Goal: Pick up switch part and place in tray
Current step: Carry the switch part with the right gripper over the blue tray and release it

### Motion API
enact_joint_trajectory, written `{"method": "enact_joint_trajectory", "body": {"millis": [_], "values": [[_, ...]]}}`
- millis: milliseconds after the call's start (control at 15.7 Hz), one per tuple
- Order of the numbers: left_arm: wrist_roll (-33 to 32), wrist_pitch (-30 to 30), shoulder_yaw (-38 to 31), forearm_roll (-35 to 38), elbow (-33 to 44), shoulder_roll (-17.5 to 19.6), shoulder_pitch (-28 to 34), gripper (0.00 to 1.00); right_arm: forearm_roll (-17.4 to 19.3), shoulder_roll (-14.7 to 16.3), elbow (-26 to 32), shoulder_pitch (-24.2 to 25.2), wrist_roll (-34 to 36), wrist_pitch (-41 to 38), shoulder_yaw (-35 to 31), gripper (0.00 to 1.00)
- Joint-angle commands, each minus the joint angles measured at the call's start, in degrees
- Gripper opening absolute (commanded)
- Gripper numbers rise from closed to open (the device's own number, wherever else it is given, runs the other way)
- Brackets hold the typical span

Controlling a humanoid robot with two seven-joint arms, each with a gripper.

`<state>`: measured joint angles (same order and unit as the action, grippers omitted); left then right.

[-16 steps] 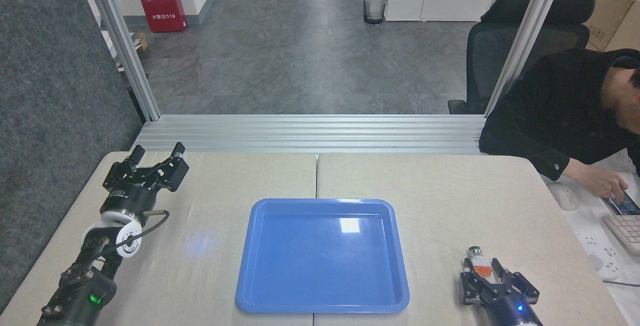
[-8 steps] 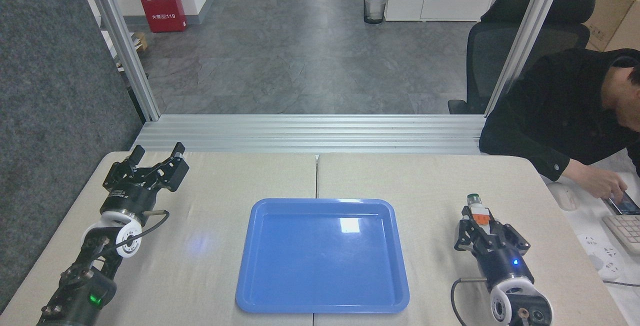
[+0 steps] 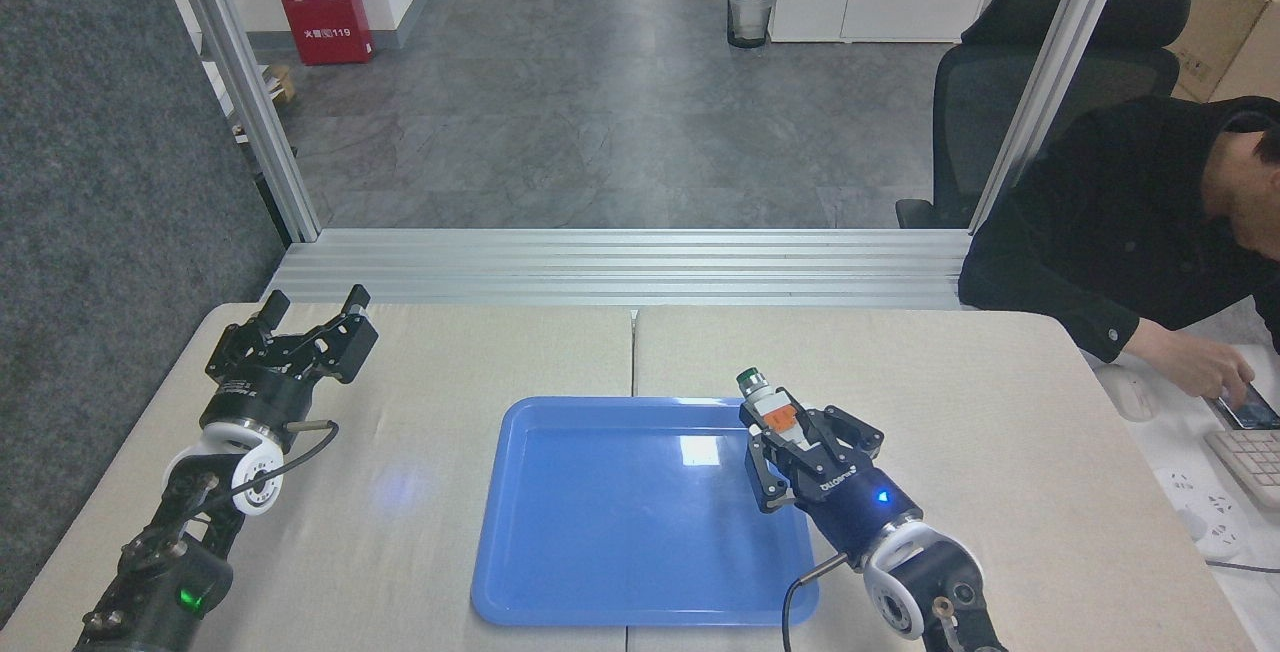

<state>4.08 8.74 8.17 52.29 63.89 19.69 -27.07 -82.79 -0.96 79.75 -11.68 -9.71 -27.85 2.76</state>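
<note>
Leftward and away from the robot goes the right gripper (image 3: 790,432) since half a second ago: it was then well to the right of the tray (image 3: 520,532), over bare table, and it now hangs over the tray's far right corner, its arm crossing the right rim. Its fingers are clamped on the switch part (image 3: 768,404), the only one in view, which sticks out beyond the fingertips with its dark green cap pointing away from the robot and its orange block just behind the white body; the piece sits above the tray's far rim, carried along with the gripper from its earlier spot. One blue tray lies on the table (image 3: 450,352), unmoved, with nothing resting in it. Two arms show. The left gripper (image 3: 312,307), well to the left of the tray, has not shifted, and its fingers stand spread apart with nothing between them.
</note>
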Motion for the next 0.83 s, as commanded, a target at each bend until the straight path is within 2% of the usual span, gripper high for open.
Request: {"method": "enact_joint_trajectory", "body": {"millis": [0, 127, 318, 382, 509, 636, 700, 764], "values": [[-0.04, 0.05, 0.00, 0.00, -0.08, 0.00, 0.00, 1.00, -6.23, -2.37, -8.62, 0.17, -4.17, -1.86, 7.79, 0.00], [-0.04, -0.04, 0.00, 0.00, -0.08, 0.00, 0.00, 1.00, -7.11, -2.64, -13.11, -0.09, -4.35, -0.72, 7.96, 0.02], [-0.04, -0.04, 0.00, 0.00, -0.08, 0.00, 0.00, 1.00, -7.29, -3.08, -14.70, -0.62, -4.00, 2.35, 8.23, 0.79], [-0.04, -0.04, 0.00, 0.00, -0.08, 0.00, 0.00, 1.00, -7.21, -3.60, -15.23, -1.49, -3.91, 3.15, 8.05, 1.00], [-0.04, -0.04, 0.00, 0.00, -0.08, 0.00, 0.00, 1.00, -5.46, -4.31, -14.80, -3.33, -2.25, 3.59, 6.56, 1.00], [-0.04, -0.03, 0.00, 0.00, -0.08, 0.00, -0.09, 1.00, 1.02, -3.44, -14.45, -6.94, 1.43, 3.59, 0.53, 1.00], [-0.04, -0.04, 0.00, 0.00, -0.08, 0.00, 0.00, 1.00, 2.97, -2.21, -14.36, -8.17, 2.50, 3.59, -2.64, 1.00], [-0.04, -0.04, 0.00, 0.00, -0.08, 0.00, 0.00, 1.00, 3.51, 1.54, -14.36, -9.14, 2.85, 3.59, -6.85, 1.00]]}}
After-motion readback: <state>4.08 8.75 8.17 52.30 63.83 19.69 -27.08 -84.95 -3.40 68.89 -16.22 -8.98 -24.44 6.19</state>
